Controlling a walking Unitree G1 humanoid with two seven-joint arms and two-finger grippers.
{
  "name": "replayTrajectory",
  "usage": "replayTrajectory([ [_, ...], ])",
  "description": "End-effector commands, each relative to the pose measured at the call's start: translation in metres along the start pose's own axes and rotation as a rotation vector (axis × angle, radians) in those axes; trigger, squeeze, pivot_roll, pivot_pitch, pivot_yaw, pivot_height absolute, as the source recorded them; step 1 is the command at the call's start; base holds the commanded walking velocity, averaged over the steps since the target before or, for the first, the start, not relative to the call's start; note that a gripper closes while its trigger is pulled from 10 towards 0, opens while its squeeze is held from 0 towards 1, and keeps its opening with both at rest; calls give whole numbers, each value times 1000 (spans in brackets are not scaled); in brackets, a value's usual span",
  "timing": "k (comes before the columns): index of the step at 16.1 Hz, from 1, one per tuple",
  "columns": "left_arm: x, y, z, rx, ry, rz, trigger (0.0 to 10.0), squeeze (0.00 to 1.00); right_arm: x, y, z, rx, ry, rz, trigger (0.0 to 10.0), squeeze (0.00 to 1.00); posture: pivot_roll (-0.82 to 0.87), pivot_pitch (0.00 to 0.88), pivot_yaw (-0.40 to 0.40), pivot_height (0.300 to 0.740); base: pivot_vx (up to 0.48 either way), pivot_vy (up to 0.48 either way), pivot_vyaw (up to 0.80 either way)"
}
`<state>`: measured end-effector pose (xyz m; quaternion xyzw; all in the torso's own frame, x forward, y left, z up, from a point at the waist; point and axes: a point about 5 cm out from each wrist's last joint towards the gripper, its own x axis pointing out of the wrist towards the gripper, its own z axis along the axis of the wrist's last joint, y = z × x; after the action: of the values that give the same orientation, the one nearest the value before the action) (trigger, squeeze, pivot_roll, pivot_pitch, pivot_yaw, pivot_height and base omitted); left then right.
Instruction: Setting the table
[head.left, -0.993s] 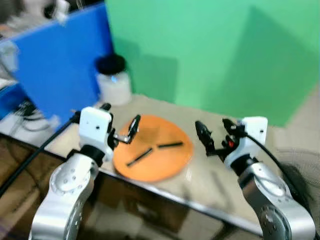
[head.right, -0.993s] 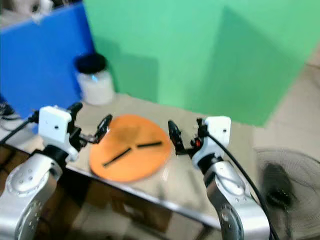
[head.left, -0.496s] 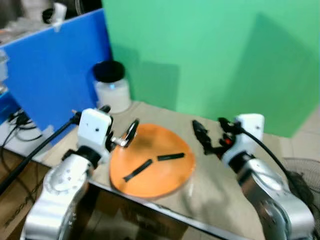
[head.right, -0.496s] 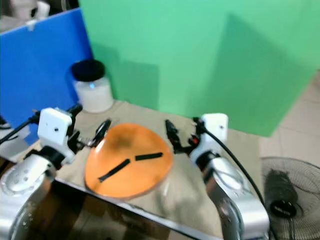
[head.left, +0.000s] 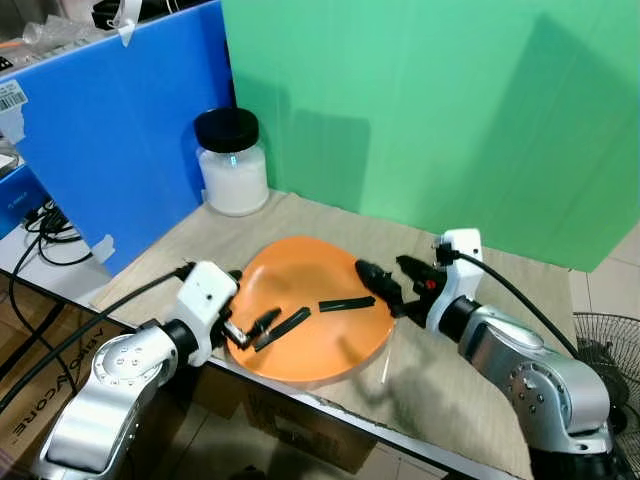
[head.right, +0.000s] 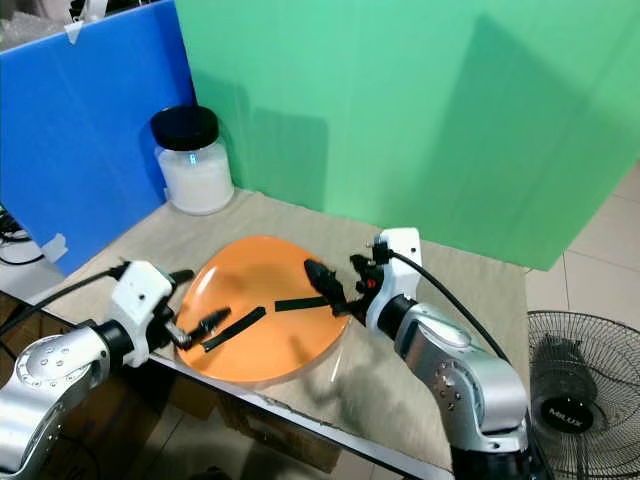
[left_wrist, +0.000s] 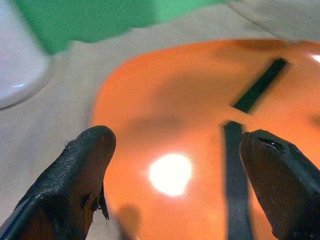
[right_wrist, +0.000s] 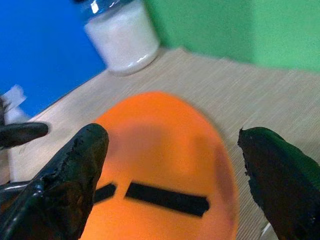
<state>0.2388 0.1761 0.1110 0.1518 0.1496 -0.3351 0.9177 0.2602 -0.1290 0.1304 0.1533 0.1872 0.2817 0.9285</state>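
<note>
An orange plate (head.left: 305, 275) lies on the cloth-covered table (head.left: 470, 395), with two black strips (head.left: 347, 303) (head.left: 282, 329) on it. My left gripper (head.left: 252, 297) is open at the plate's near-left rim, its lower finger close to the nearer strip (left_wrist: 235, 165). My right gripper (head.left: 382, 268) is open at the plate's right rim, its fingers pointing across the plate toward the farther strip (right_wrist: 167, 197). Neither gripper holds anything. In the left wrist view the plate (left_wrist: 165, 100) spans the gap between the fingers.
A jar of white powder with a black lid (head.left: 231, 165) stands at the table's back left. A blue panel (head.left: 110, 130) and a green wall (head.left: 450, 110) close the back. A floor fan (head.right: 575, 380) stands to the right, and cables (head.left: 45, 235) hang at the left.
The camera has shifted and the blur is gone. Both grippers have come down and in from either side of the plate to its rim, the left one to the near-left edge.
</note>
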Motion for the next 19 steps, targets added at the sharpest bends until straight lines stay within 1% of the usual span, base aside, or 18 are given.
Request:
replayTrajectory([
  [1, -2, 2, -10, 37, 54, -42, 10000, 0, -2, -5, 0, 3, 29, 46, 10000, 1000, 82, 36, 2, 740, 0, 0, 0],
  [3, -5, 3, -17, 51, 80, -44, 10000, 0, -2, -7, -1, 12, 41, 74, 10000, 1000, 82, 36, 2, 740, 0, 0, 0],
  [4, -9, 2, -24, 50, 82, -69, 10000, 0, 0, -16, -1, 57, 41, 74, 10000, 1000, 82, 33, 1, 740, 0, 0, 0],
  [6, -13, -6, -31, 45, 77, -114, 10000, 0, 3, -23, -2, 72, 51, 72, 10000, 1000, 85, 31, -4, 740, 0, 0, 0],
  [7, -14, -10, -32, 40, 65, -126, 10000, 0, 4, -23, -3, 90, 51, 80, 10000, 1000, 86, 30, -9, 740, 0, 0, 0],
  [9, -13, -13, -35, 36, 40, -129, 10000, 0, 6, -25, -6, 91, 74, 98, 10000, 1000, 85, 28, -14, 740, 0, 0, 0],
  [10, -13, -16, -38, 39, 33, -137, 10000, 0, 8, -26, -9, 88, 87, 95, 10000, 937, 85, 28, -14, 740, 0, 0, 0],
  [11, -14, -21, -42, 42, 31, -156, 10000, 0, 10, -28, -10, 89, 92, 89, 10000, 710, 82, 29, -18, 740, 0, 0, 0],
  [12, -14, -26, -46, 39, 28, -173, 10000, 0, 12, -32, -11, 91, 91, 70, 10000, 678, 82, 29, -18, 740, 0, 0, 0],
  [14, -14, -29, -49, 39, 25, -192, 10000, 0, 13, -37, -12, 102, 88, 43, 10000, 651, 80, 27, -19, 740, 0, 0, 0],
  [15, -13, -31, -54, 44, 29, -197, 10000, 0, 13, -39, -13, 107, 88, 37, 10000, 557, 80, 27, -19, 740, 0, 0, 0],
  [16, -13, -32, -55, 46, 30, -200, 10000, 0, 13, -39, -13, 109, 88, 37, 10000, 361, 80, 27, -19, 740, 0, 0, 0],
  [17, -13, -34, -61, 51, 34, -206, 10000, 0, 13, -40, -14, 114, 86, 31, 10000, 0, 73, 26, -18, 740, 0, 0, 0],
  [19, -11, -36, -73, 65, 52, -214, 10000, 0, 14, -42, -17, 134, 86, 29, 10000, 0, 73, 26, -18, 740, 0, 0, 0],
])
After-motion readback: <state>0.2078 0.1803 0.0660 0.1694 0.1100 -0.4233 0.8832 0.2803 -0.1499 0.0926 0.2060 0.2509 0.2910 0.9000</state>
